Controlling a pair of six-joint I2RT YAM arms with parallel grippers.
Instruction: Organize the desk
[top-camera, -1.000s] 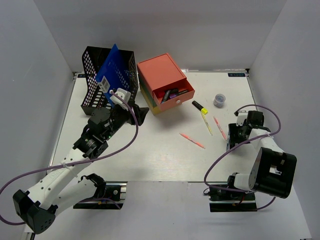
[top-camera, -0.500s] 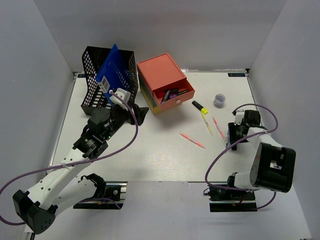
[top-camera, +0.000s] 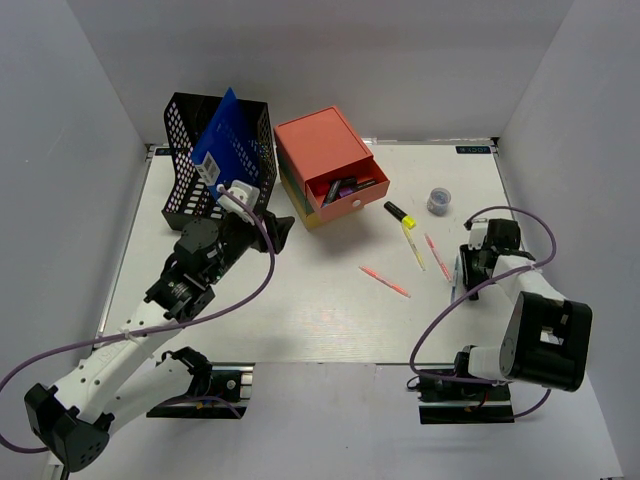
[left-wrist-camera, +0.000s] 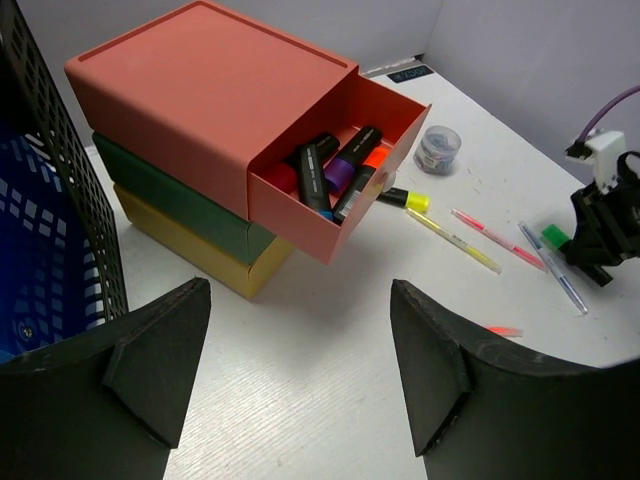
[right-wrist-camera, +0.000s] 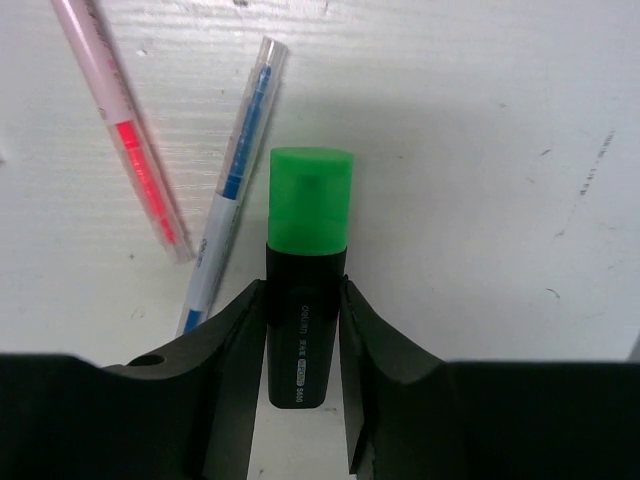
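The big flat white desk (top-camera: 320, 320) with the thin metal edge lay under both arms and spread far out past all the fingers. I think the tidying was only partly done, because some things were put away and others lay loose.

A tall black mesh basket (top-camera: 185, 160) stood out past the left-hand finger of the left gripper (left-wrist-camera: 297, 300). It held a blue plastic folder (top-camera: 228, 135). Straight ahead of those fingers sat the stacked drawer box with the coral top (left-wrist-camera: 200, 90). Its top coral drawer (left-wrist-camera: 395, 110) was pulled out, with a bunch of black, purple and orange markers (left-wrist-camera: 335, 165) inside. The left fingers were spread wide and held nothing.

The right gripper (right-wrist-camera: 300, 300) was squeezed shut on a black highlighter with a green cap (right-wrist-camera: 310, 210). The cap poked out past the fingertips. It was not yet lifted off the desk.

Just left of those fingers lay a clear pen with blue ink (right-wrist-camera: 232, 200), and left of that a clear pink pen (right-wrist-camera: 120, 130). Farther out lay a black highlighter with a yellow cap (top-camera: 401, 214), a thin yellow pen (top-camera: 414, 249), another pink pen (top-camera: 385, 281) and a small round pot (top-camera: 438, 201). All these probably needed putting away.
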